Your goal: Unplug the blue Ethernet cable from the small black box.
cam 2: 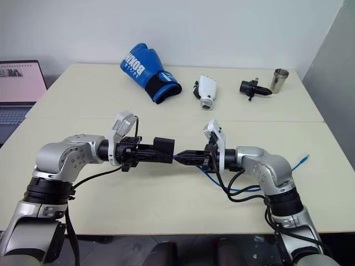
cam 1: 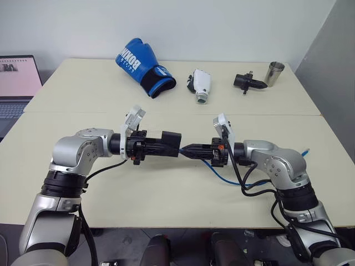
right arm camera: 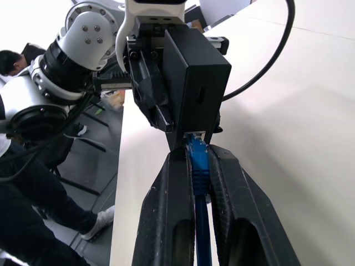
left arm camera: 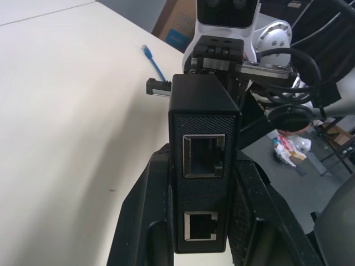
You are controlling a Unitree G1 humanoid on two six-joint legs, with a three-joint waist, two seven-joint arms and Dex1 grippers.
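1. Cream table (cam 1: 166, 183) runs across the room with both arms held up over its near half, the hands meeting at the middle, well clear of the blue boxing glove (cam 1: 141, 66) at about twelve o'clock from them.
2. Left gripper (cam 1: 158, 145) reaches in from nine o'clock, its two black fingers clamped on the flat sides of the small black box (cam 1: 171, 143), which hangs in the air above the tabletop.
3. Right gripper (cam 1: 191, 151) comes in from three o'clock, jaws closed on the blue Ethernet cable (right arm camera: 198, 166) just behind its plug, as the right wrist view makes plain.
4. Plug and box are still joined: the plug sits in a port on the box's side facing three o'clock, so the cable is not yet out.
5. Box, plug and both grippers lie along one line, nine to three. To my eye the pull should follow that axis, the right hand drawing towards three while the left holds firm.
6. Slack cable droops under the right wrist to the table, its free plug (cam 2: 304, 158) lying out near three o'clock.
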